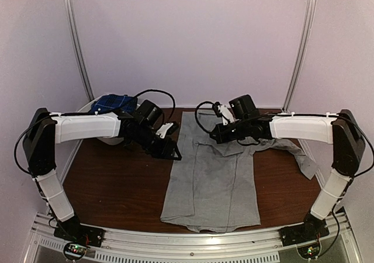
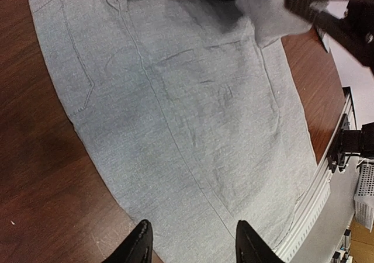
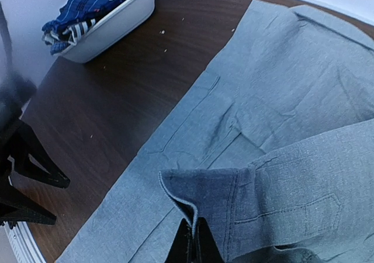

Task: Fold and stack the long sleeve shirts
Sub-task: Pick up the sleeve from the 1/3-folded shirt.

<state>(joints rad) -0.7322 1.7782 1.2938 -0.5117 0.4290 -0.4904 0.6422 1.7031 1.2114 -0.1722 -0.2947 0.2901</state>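
A plain grey long sleeve shirt [image 1: 213, 181] lies flat down the middle of the table, collar at the far end. My right gripper [image 3: 191, 242] is shut on the cuff [image 3: 234, 199] of its right sleeve and holds it above the shirt's upper body [image 1: 215, 135]. The sleeve [image 1: 292, 149] trails off to the right. My left gripper [image 2: 193, 245] is open with nothing between its fingers, over the shirt's left edge [image 1: 174, 152]. A dark blue plaid shirt [image 3: 93, 3] lies bunched in the basket.
A white oval basket [image 3: 111, 26] stands at the far left corner of the brown table [image 1: 117, 181]. A metal rail [image 1: 193, 248] runs along the near edge. The right arm [image 2: 333, 17] crosses the top right of the left wrist view.
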